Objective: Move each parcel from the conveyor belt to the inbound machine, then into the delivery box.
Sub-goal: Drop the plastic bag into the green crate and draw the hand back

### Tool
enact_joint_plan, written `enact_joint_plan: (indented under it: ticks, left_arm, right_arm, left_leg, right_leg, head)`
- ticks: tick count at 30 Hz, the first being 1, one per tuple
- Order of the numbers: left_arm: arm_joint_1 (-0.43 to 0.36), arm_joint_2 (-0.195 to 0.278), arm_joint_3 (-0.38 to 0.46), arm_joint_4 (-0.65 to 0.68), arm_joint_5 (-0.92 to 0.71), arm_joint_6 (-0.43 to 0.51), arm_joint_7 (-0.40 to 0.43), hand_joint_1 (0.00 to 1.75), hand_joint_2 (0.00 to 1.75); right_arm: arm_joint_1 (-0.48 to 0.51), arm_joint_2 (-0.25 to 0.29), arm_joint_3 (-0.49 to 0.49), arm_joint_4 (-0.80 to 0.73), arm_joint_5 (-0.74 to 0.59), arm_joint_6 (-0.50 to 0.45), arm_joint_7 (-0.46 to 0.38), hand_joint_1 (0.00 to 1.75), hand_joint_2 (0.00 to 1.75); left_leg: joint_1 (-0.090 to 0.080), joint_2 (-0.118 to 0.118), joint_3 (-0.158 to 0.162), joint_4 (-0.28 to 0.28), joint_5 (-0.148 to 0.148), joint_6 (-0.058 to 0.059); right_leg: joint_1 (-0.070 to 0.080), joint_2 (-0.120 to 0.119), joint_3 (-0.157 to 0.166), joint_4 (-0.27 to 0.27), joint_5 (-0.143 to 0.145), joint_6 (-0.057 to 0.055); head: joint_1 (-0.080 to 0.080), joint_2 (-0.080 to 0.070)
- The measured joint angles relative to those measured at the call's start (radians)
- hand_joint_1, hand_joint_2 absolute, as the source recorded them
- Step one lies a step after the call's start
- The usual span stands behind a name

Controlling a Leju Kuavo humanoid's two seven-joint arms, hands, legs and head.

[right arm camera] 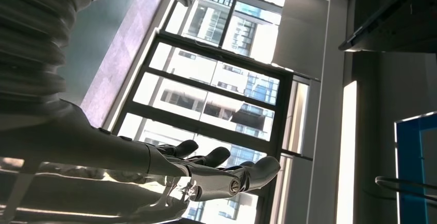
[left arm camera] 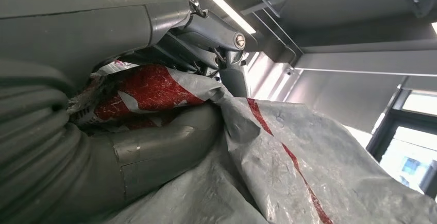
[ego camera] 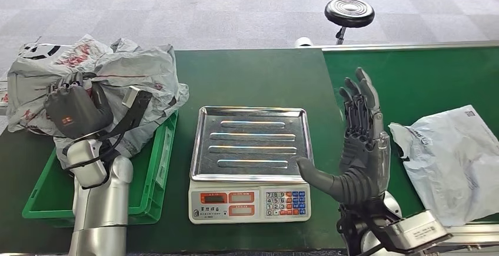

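Note:
A crumpled grey parcel with red print [ego camera: 106,73] hangs over the green delivery box [ego camera: 154,176] at the left. My left hand [ego camera: 76,112] grips it from below; in the left wrist view my thumb [left arm camera: 160,149] and fingers [left arm camera: 216,33] close on the grey-and-red bag [left arm camera: 319,177]. My right hand [ego camera: 359,144] stands open and upright, palm up, just right of the scale, holding nothing; its fingers [right arm camera: 221,175] are spread. A second pale grey parcel [ego camera: 456,159] lies on the green conveyor belt [ego camera: 423,79] at the right. The steel tray of the scale [ego camera: 252,141] is bare.
The scale's keypad and displays [ego camera: 250,202] face me at the table's front. A black round stool [ego camera: 349,12] stands on the grey floor beyond the belt. The dark green table [ego camera: 253,76] stretches between box and belt.

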Motion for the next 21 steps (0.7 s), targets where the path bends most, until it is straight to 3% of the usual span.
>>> enact_joint_plan:
  ticks: [2, 5, 6, 9, 12, 14, 16, 18, 21]
  left_arm:
    - [0.005, -0.003, 0.013, -0.014, 0.0, 0.0, 0.002, 1.75, 1.75]
    - [0.007, -0.006, 0.025, -0.026, -0.002, 0.0, 0.013, 0.44, 1.75]
    - [0.007, -0.006, 0.027, -0.027, -0.003, 0.0, 0.027, 0.0, 1.31]
    - [0.006, 0.006, 0.03, -0.001, -0.007, 0.0, 0.13, 0.0, 0.0]
    - [0.005, 0.031, 0.029, 0.061, -0.008, 0.0, 0.23, 0.0, 0.0]
    - [0.01, 0.039, 0.029, 0.067, 0.0, 0.0, 0.198, 0.0, 0.0]
    - [0.021, 0.03, 0.034, 0.031, 0.032, 0.0, 0.085, 0.0, 0.0]
    - [0.03, 0.0, 0.055, -0.025, 0.119, 0.0, -0.1, 0.0, 0.0]
    - [0.034, -0.06, 0.09, -0.098, 0.314, 0.0, -0.366, 0.0, 0.0]
  right_arm:
    - [-0.002, 0.0, 0.0, 0.004, 0.0, 0.0, 0.0, 0.0, 1.75]
    - [-0.003, 0.0, 0.0, 0.009, 0.0, 0.0, 0.0, 0.0, 1.75]
    - [-0.003, 0.0, 0.0, 0.011, 0.0, 0.0, 0.0, 0.0, 1.75]
    - [-0.003, 0.0, 0.0, 0.012, 0.0, 0.002, 0.0, 0.0, 1.75]
    - [-0.003, 0.0, -0.001, 0.013, 0.036, -0.023, 0.018, 0.0, 1.75]
    - [-0.007, 0.0, -0.009, 0.023, 0.184, -0.133, 0.097, 0.0, 1.75]
    - [-0.024, 0.003, -0.032, 0.056, 0.452, -0.319, 0.257, 0.0, 1.75]
    - [-0.051, 0.008, -0.072, 0.117, 0.76, -0.495, 0.462, 0.0, 1.75]
    - [-0.1, -0.007, -0.145, 0.237, 1.081, -0.635, 0.776, 0.0, 1.75]
  left_leg:
    - [0.0, 0.0, 0.0, 0.0, 0.0, 0.0]
    - [0.0, 0.0, 0.0, 0.0, 0.0, 0.0]
    - [0.0, 0.0, 0.0, 0.0, 0.0, 0.0]
    - [0.0, 0.0, 0.0, 0.0, 0.0, 0.0]
    - [0.0, 0.001, 0.0, 0.0, 0.0, 0.0]
    - [0.0, 0.001, 0.0, 0.0, 0.0, 0.0]
    - [0.001, 0.001, -0.001, 0.0, 0.0, 0.0]
    - [0.001, 0.0, -0.001, 0.0, 0.0, 0.0]
    - [-0.001, 0.0, -0.001, 0.001, 0.0, 0.0]
  right_leg:
    - [0.0, 0.0, 0.0, 0.0, 0.0, 0.0]
    - [0.0, 0.0, 0.0, 0.0, 0.0, 0.0]
    - [0.0, 0.0, 0.0, 0.0, 0.0, 0.0]
    - [0.0, 0.0, 0.0, 0.0, 0.0, 0.0]
    - [0.001, 0.001, -0.001, 0.0, 0.0, 0.0]
    - [0.001, 0.001, -0.001, 0.0, 0.0, -0.001]
    - [0.001, 0.0, -0.001, 0.0, 0.0, 0.0]
    - [0.001, 0.0, -0.001, 0.0, 0.001, 0.0]
    - [-0.001, 0.0, 0.0, -0.001, 0.001, 0.001]
  head:
    - [0.0, 0.0]
    - [0.0, 0.0]
    - [0.0, 0.0]
    - [0.0, 0.0]
    - [0.0, 0.0]
    - [0.0, 0.0]
    - [0.0, 0.0]
    - [0.0, 0.0]
    - [0.0, 0.0]
